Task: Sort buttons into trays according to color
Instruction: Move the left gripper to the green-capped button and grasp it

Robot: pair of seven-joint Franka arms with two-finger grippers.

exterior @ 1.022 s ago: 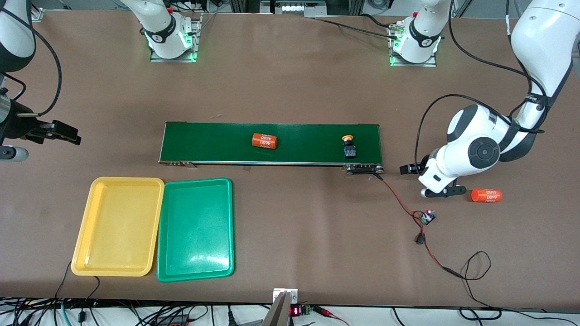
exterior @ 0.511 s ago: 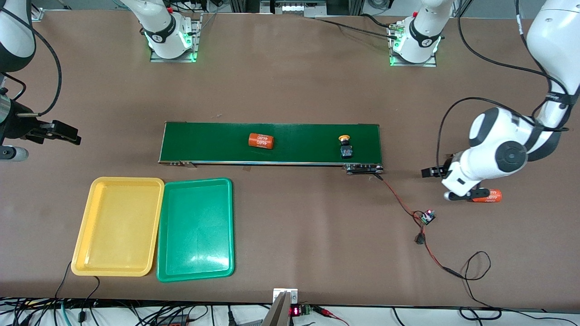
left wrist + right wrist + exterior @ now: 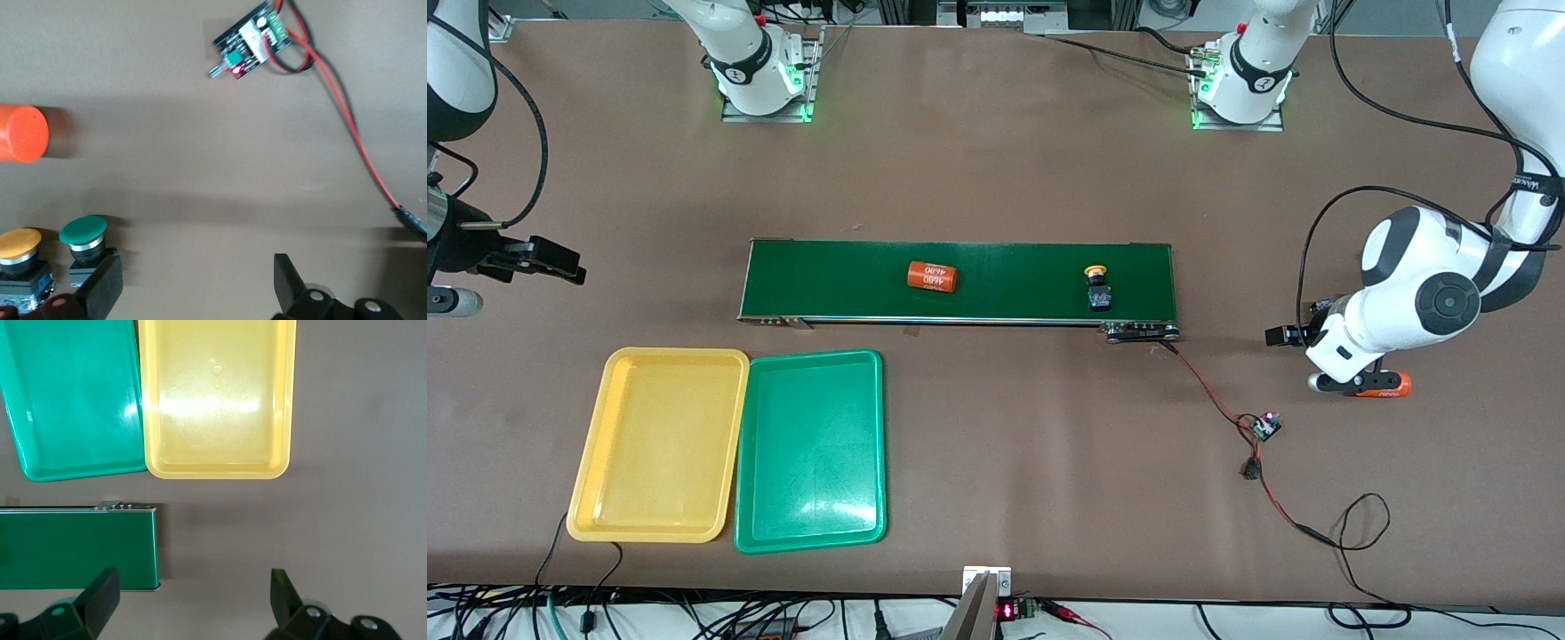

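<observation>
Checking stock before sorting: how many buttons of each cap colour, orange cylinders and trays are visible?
Yellow-capped push-button switches: 2
Green-capped push-button switch: 1
Orange printed cylinders: 2
Flat plastic trays, one yellow, one green: 2
Total: 7

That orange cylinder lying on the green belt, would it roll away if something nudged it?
Probably. The orange cylinder with white print lies on its round side on the flat dark-green conveyor belt, so a sideways nudge likely rolls it. It looks rigid, and its smooth surface may prove slippery.
</observation>
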